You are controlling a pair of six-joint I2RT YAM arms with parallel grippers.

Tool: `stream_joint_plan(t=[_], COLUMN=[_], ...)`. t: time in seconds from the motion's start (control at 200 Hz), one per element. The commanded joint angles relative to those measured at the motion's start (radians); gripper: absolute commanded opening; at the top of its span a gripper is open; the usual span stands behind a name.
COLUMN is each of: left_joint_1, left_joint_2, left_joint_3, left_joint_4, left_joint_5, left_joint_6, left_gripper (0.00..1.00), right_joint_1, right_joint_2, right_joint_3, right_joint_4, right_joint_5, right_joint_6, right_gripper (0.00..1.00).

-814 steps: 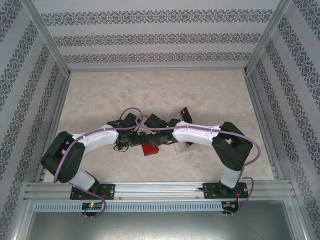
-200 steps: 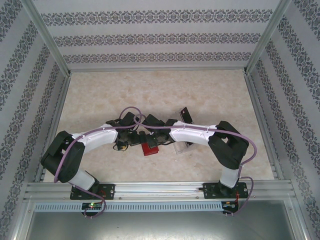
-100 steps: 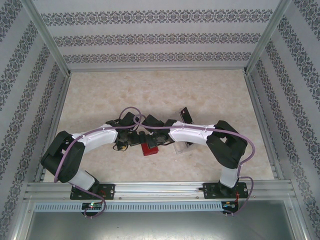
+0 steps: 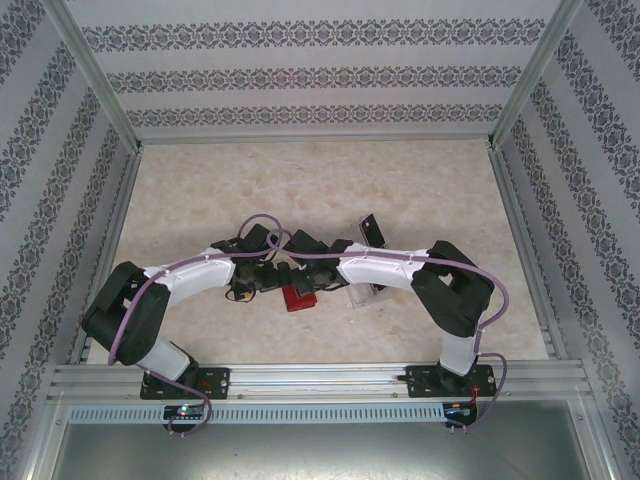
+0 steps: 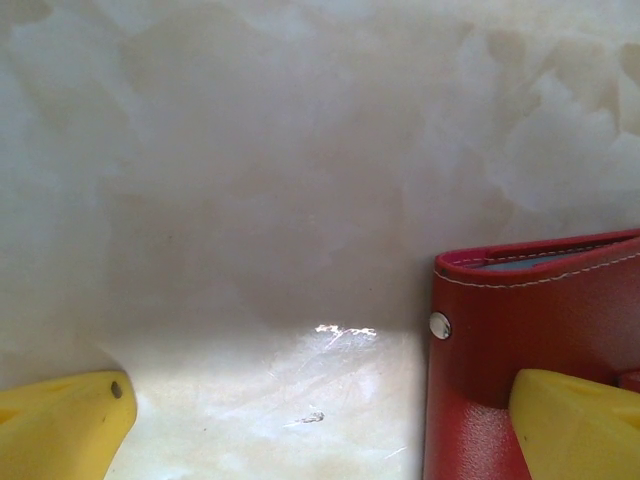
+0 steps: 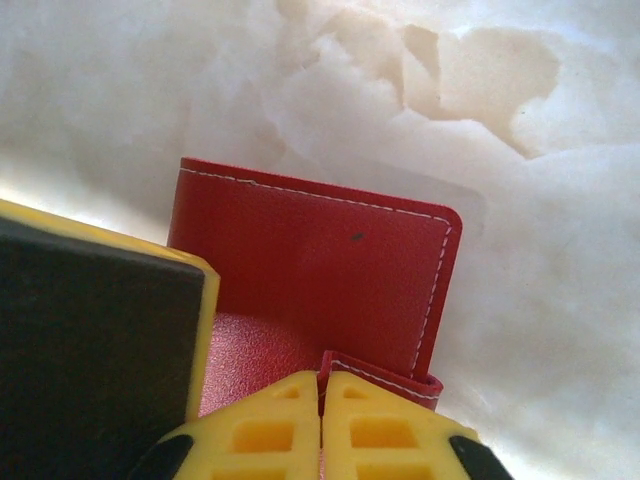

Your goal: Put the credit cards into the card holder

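The card holder (image 4: 297, 298) is found between 2 grippers: the right gripper (image 6: 322, 400) is clenched at its tab (hold uncertain), the left gripper (image 5: 320, 420) is spread wide astride its snap edge.

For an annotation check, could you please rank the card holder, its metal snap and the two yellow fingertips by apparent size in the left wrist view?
1. card holder, though partly cropped.
2. lower-left fingertip and lower-right fingertip: both cropped, alike, so unranked.
3. metal snap.
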Motion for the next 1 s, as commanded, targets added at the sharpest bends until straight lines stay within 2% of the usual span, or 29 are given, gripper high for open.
stream_joint_plan(t=[0.0, 0.185, 0.34, 0.46, 0.764, 0.994], left_joint_1=[0.005, 0.005, 0.005, 0.005, 0.004, 0.005], left_joint_2=[0.028, 0.024, 0.020, 0.019, 0.018, 0.011], left_joint_3=[-0.026, -0.028, -0.030, -0.031, -0.032, -0.016], left_joint_4=[0.074, 0.076, 0.077, 0.077, 0.076, 0.059], left_joint_5=[0.006, 0.007, 0.005, 0.007, 0.006, -0.005], left_joint_6=[0.012, 0.010, 0.009, 0.011, 0.008, 0.011], left_gripper=[1.00, 1.00, 1.00, 1.00, 1.00, 1.00], right_joint_1=[0.021, 0.030, 0.039, 0.039, 0.037, 0.006], right_joint_2=[0.069, 0.079, 0.057, 0.030, -0.092, -0.223], right_joint_3=[-0.051, -0.069, -0.075, -0.064, -0.015, -0.074], right_joint_4=[0.004, 0.011, 0.012, -0.001, -0.043, -0.022], right_joint_5=[-0.040, -0.038, -0.022, -0.018, -0.008, 0.004], right_joint_6=[0.013, 0.022, 0.032, 0.027, 0.021, 0.063], right_gripper=[0.11, 0.21, 0.40, 0.48, 0.56, 0.56])
